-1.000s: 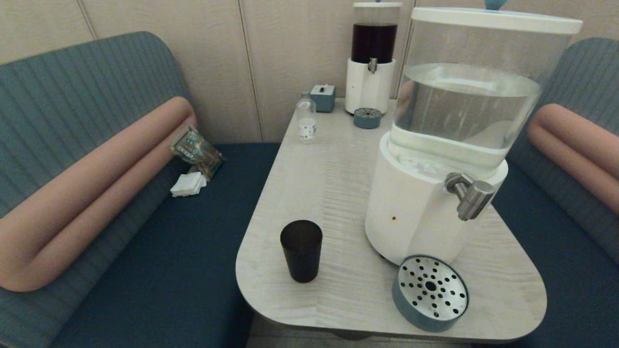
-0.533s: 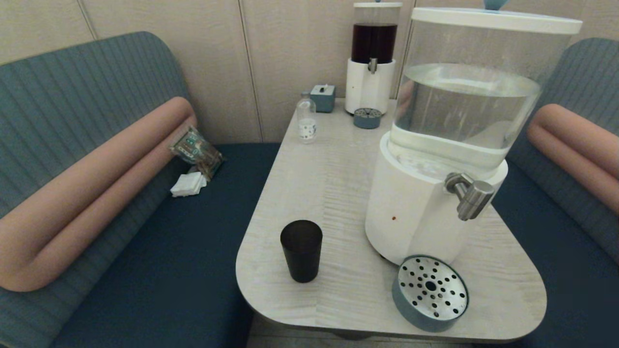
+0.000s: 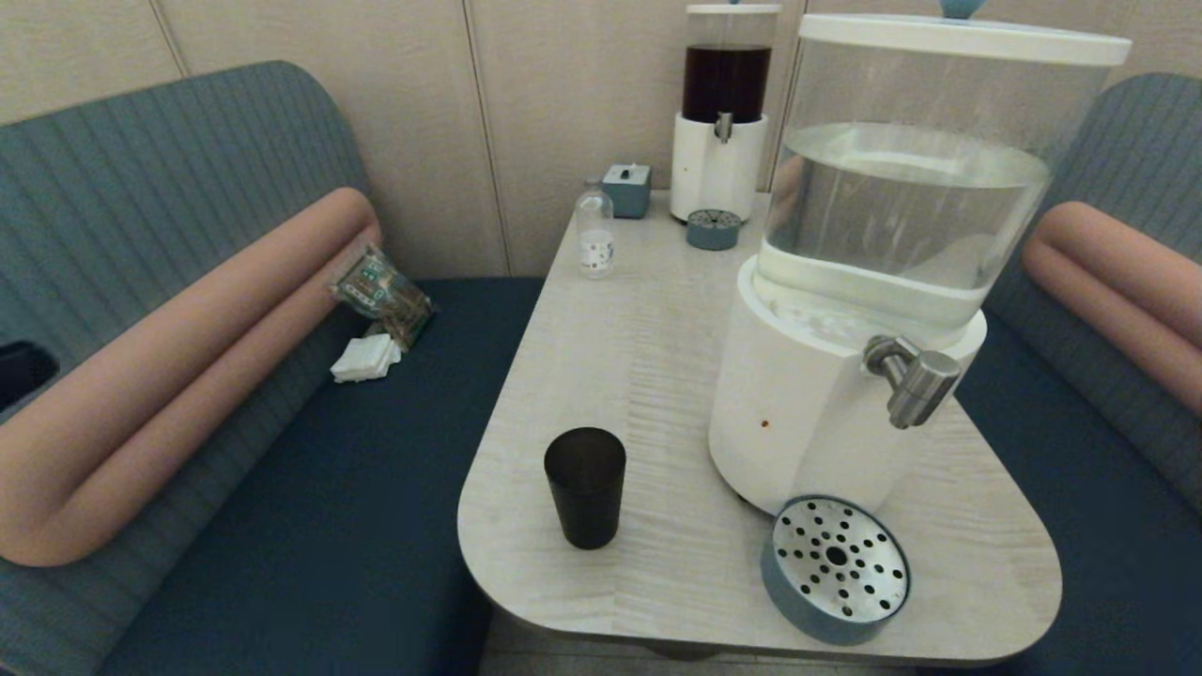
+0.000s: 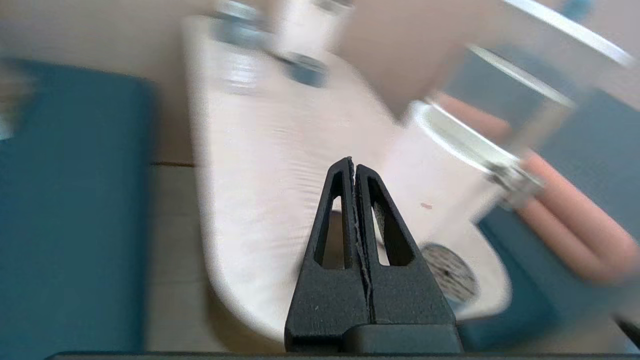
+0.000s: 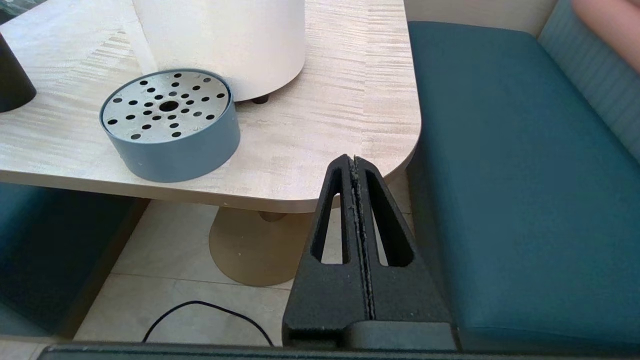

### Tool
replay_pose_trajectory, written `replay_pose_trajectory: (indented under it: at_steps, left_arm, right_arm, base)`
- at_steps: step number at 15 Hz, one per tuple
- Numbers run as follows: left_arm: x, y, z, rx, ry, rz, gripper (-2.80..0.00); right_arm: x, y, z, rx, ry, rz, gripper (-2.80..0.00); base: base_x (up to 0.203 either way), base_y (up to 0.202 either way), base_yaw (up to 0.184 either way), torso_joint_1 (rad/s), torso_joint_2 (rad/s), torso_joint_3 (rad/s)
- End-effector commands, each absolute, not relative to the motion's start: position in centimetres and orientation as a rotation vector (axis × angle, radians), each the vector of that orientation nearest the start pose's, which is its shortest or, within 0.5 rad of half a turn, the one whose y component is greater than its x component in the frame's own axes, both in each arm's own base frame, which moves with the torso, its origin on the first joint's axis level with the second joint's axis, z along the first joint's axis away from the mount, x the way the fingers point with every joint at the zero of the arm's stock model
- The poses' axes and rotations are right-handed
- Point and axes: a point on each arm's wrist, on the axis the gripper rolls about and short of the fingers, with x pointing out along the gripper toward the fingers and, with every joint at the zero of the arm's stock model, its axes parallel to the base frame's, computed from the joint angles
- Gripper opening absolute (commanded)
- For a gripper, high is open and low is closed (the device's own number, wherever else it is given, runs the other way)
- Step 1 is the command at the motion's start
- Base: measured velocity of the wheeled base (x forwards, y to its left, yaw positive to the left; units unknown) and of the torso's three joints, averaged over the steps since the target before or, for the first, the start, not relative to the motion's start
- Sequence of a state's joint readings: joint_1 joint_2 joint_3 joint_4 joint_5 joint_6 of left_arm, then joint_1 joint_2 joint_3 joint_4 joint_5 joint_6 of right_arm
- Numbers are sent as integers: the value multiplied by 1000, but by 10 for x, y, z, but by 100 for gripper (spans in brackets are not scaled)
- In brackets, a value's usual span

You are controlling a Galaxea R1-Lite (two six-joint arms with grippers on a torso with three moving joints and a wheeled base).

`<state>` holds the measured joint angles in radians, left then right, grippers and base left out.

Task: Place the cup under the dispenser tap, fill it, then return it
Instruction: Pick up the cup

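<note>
The dark smoky cup [image 3: 585, 486] stands upright and alone on the table's near left part. The brushed-steel dispenser tap [image 3: 916, 380] juts from the white-based dispenser [image 3: 798, 413] over the round perforated drip tray [image 3: 836, 568]. My left gripper [image 4: 354, 162] is shut and empty, off the table's left side, pointing toward the cup, which its fingers mostly hide. A dark bit of the left arm [image 3: 19, 371] shows at the left edge. My right gripper [image 5: 354, 160] is shut and empty, low by the table's near right corner, with the drip tray [image 5: 169, 125] ahead of it.
A slimmer dark-liquid dispenser [image 3: 723, 122], its small drip tray [image 3: 713, 229], a clear labelled bottle [image 3: 594, 230] and a small grey box [image 3: 627, 190] stand at the table's far end. Blue benches flank the table [image 3: 639, 357]; a snack packet [image 3: 380, 293] and napkins [image 3: 366, 358] lie on the left bench.
A dark part of my left arm has come into the head view at the left edge. Cup, dispensers and trays have not moved.
</note>
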<state>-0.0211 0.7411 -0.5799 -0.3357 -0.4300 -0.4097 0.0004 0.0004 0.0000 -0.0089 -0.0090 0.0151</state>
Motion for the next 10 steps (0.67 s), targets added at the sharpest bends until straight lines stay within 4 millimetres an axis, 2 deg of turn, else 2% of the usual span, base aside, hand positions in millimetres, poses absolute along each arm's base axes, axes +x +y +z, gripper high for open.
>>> replay_pose_trajectory:
  at_steps: [1, 3, 5, 10]
  left_arm:
    - [126, -15, 256, -314, -59, -621, -280]
    - [152, -19, 231, -201, -56, -786, -280]
    - [165, -21, 208, -117, -60, -924, -280]
    - [198, -23, 160, 1, -68, -1015, -280]
  right_arm:
    - [-23, 0, 76, 15, -8, -8, -280]
    - [-23, 0, 76, 15, -8, -9, -280]
    - [-23, 0, 76, 15, -8, -8, -280]
    - [-23, 0, 76, 15, -8, -8, -280]
  base:
    - [0, 0, 0, 0, 0, 0]
    - [0, 0, 0, 0, 0, 0]
    - [0, 0, 0, 0, 0, 0]
    - [0, 0, 0, 0, 0, 0]
